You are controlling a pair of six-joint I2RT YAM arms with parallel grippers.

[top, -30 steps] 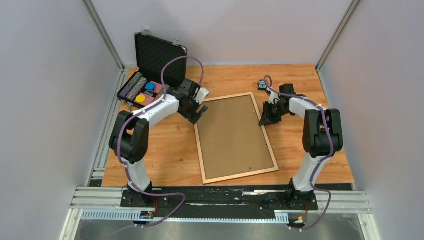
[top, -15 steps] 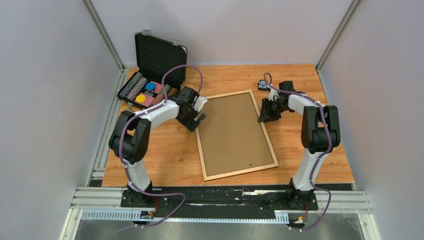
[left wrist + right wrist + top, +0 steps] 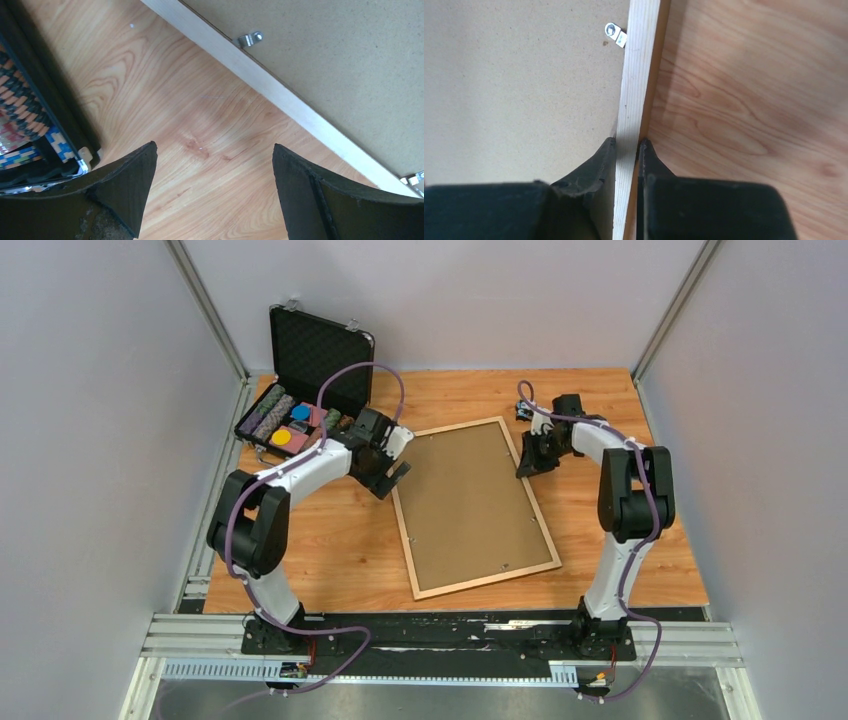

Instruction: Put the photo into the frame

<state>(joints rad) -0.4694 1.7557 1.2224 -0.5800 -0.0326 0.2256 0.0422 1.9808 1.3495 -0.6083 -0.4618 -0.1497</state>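
The frame [image 3: 488, 581] lies face down on the wooden table, and the brown backing board [image 3: 470, 500] fills it. The photo is not in view. My right gripper [image 3: 525, 462] is shut on the frame's right moulding near its far corner. In the right wrist view the fingers [image 3: 627, 142] pinch the pale moulding [image 3: 639, 75] beside the backing board [image 3: 524, 75]. My left gripper [image 3: 395, 478] is open and empty over bare table, just left of the frame's far-left part. In the left wrist view its fingers [image 3: 214, 146] spread wide, with the moulding [image 3: 280, 95] running diagonally beyond them.
A black case [image 3: 300, 420] of coloured chips stands at the back left with its lid [image 3: 320, 345] upright; its edge [image 3: 45, 100] lies close to my left gripper. A small dark object [image 3: 522, 410] lies behind my right gripper. Metal clips [image 3: 248, 39] [image 3: 616, 33] sit at the backing board's edge.
My right gripper has moved a little farther back, holding the moulding, and the frame has shifted and turned slightly with it. My left gripper has drifted slightly and stays open.
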